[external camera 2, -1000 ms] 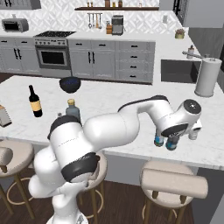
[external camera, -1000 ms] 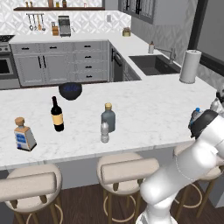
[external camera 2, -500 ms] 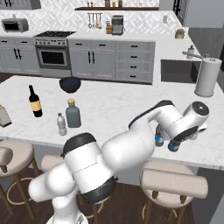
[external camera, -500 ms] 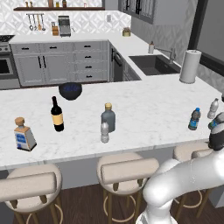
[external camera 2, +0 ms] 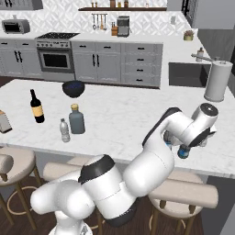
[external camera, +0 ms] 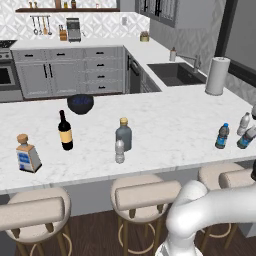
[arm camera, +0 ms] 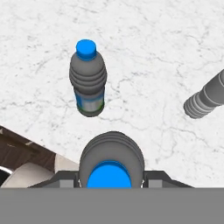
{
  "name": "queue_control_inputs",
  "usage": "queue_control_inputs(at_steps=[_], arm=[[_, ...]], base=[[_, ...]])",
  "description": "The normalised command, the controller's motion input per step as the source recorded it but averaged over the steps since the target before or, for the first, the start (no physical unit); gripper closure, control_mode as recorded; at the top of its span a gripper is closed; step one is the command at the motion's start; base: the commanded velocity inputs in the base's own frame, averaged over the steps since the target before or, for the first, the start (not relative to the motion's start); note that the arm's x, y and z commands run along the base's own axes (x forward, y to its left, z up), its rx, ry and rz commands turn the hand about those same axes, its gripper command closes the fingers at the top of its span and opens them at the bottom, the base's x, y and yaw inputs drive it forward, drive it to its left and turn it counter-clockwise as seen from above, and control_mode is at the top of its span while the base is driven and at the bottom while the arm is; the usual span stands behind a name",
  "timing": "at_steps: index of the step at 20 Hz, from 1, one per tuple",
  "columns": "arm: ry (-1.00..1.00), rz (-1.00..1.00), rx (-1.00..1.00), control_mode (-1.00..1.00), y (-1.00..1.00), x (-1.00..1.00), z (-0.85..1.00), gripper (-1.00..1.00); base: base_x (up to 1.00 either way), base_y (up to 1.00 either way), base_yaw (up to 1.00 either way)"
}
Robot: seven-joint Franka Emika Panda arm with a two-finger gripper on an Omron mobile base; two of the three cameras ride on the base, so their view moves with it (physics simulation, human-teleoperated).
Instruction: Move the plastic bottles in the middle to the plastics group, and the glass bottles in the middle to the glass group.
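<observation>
Marble counter (external camera: 165,120) holds the plastics group (external camera: 235,134); jaws straddle a blue-capped bottle (arm camera: 110,162), grip unclear

3 water bottles (external camera: 223,136) far right.

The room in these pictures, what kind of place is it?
A home kitchen, rendered in simulation. A stainless oven range sits among grey cabinets, a dark sink is set in the white marble counter, and round cushioned bar stools line its near edge.
</observation>
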Motion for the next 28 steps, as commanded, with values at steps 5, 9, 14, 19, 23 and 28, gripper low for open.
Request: queue_control_inputs(at_steps=[5, 9, 14, 19, 23, 28], arm=[[0.13, 0.00, -0.04, -1.00, 0.00, 0.32, 0.00, 1.00], [0.06, 0.00, 0.00, -1.00, -0.01, 0.14, 0.00, 1.00], [0.01, 0.00, 0.00, -1.00, -0.03, 0.03, -0.13, 1.00], [0.01, 0.00, 0.00, -1.00, 0.00, 0.12, -0.20, 1.00], [0.00, 0.00, 0.00, -1.00, 0.00, 0.11, -0.03, 1.00], [0.01, 0.00, 0.00, -1.00, 0.00, 0.18, -0.27, 1.00]], base=[[0.00, 0.00, 0.00], [0.00, 0.00, 0.00], [0.00, 0.00, 0.00], [0.00, 0.00, 0.00], [0.00, 0.00, 0.00], [0.00, 0.00, 0.00]])
